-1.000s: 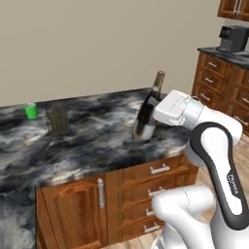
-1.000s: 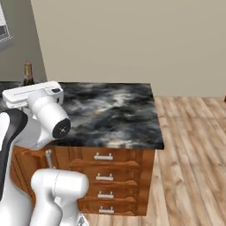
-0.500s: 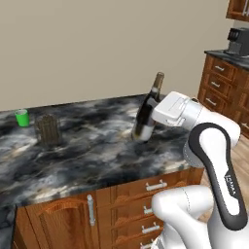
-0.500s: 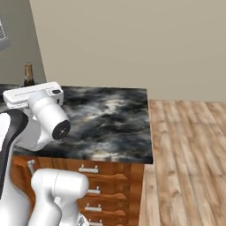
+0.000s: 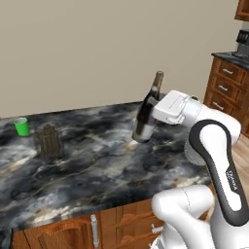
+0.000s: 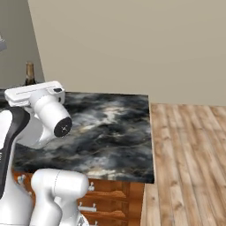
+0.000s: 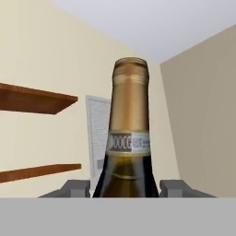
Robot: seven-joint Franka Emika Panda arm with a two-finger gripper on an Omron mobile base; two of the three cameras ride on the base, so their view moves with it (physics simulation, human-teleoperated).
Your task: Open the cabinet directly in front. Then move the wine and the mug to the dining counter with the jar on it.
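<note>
Hand (image 5: 151, 111): in the left base view we see it closed about the wine low on the neck and shoulder, the fingers partly apart with the glass between them; in the hand view a grey fingertip (image 7: 76, 188) stands on either side of the bottle.
Wine (image 5: 147, 111): a slender dark glass bottle with a long neck, gold foil on the top and a pale label band on the neck; it is tilted, top leaning toward the arm.
Wine, base: we cannot tell whether the foot touches the worktop or hangs just above it.
Wine, other views: in the right base view its top (image 6: 30, 73) rises behind the white wrist; in the hand view the gold capsule (image 7: 130, 105) stands up the middle of the picture.
Worktop (image 5: 97, 165): the dining counter, a wide slab of black marble with white-grey veins on a reddish wooden base with drawer fronts.
Jar (image 5: 49, 142): a dark ribbed container, upright on the worktop, well to the left of the wine; we cannot see what is in it.
Mug (image 5: 21, 126): small and bright green, upright near the far left edge of the worktop, just behind and left of the jar; we cannot make out its inside.
Floor (image 6: 190, 150): pale wood planks to the right of the worktop in the right base view.
Far wall (image 5: 87, 48): plain beige behind the worktop.
</note>
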